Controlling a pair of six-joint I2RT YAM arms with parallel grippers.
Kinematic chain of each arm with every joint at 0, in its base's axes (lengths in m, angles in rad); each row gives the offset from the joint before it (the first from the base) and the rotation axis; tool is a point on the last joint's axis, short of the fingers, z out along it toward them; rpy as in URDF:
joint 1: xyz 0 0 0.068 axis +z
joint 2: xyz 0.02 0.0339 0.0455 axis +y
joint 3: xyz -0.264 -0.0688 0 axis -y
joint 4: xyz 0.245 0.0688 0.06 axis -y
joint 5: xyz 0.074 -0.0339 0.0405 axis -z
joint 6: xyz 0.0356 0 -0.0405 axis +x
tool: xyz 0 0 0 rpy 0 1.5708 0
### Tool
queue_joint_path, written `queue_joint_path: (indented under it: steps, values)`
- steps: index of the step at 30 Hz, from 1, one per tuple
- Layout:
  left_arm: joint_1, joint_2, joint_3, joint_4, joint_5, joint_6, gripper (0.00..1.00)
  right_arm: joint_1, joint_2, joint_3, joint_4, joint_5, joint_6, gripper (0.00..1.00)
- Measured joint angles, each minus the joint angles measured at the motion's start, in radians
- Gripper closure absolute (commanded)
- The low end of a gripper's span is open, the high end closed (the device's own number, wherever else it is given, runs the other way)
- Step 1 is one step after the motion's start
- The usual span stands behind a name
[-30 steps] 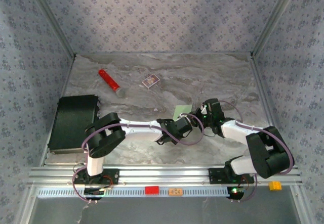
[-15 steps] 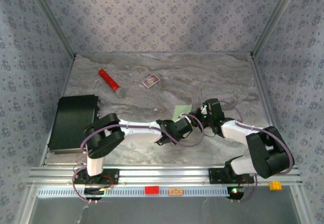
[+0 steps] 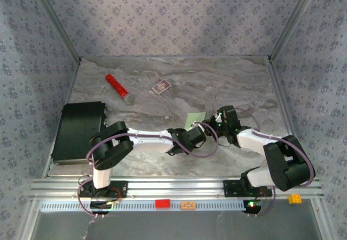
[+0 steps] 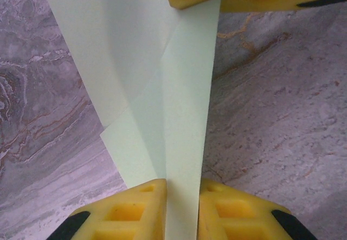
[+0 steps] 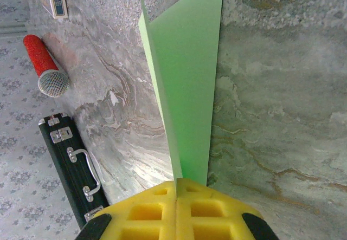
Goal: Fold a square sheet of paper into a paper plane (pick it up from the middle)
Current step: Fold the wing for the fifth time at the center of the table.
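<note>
Overhead, the paper (image 3: 194,118) shows mid-worktop (image 3: 227,83), where the two arms meet, well apart from the red cylinder (image 3: 116,86) and card box (image 3: 161,87) farther back. From the left wrist, the left end effector (image 4: 181,191) is closing on the folded paper's narrow end between its yellow pads, and a crease runs up the sheet. From the right wrist, the right end effector (image 5: 176,188) is closed on the paper's edge, with a black case (image 5: 70,164) lying off to the left.

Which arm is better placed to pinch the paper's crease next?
Probably left: the left gripper straddles the square sheet of paper at its fold, while the right gripper is shut, anchoring it.
</note>
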Motion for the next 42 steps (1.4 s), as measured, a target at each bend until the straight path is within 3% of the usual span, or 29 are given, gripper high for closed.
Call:
queue_joint_path:
  steps: [15, 24, 33, 42]
  values:
    - [0.0, 0.0, 0.0, 0.0, 0.0, -0.008, 0.95, 0.0, -0.014, -0.009, 0.006, 0.002, 0.0, 0.95]
    - [0.002, 0.0, 0.0, 0.004, 0.008, -0.023, 0.97, -0.024, -0.06, -0.012, -0.047, 0.021, -0.016, 0.71]
    - [0.033, 0.0, -0.025, 0.029, 0.097, -0.055, 0.97, -0.097, -0.163, -0.021, -0.172, 0.055, -0.073, 0.69]
    - [0.068, -0.008, -0.039, 0.051, 0.175, -0.084, 0.97, -0.105, -0.18, -0.037, -0.214, 0.056, -0.091, 0.7]
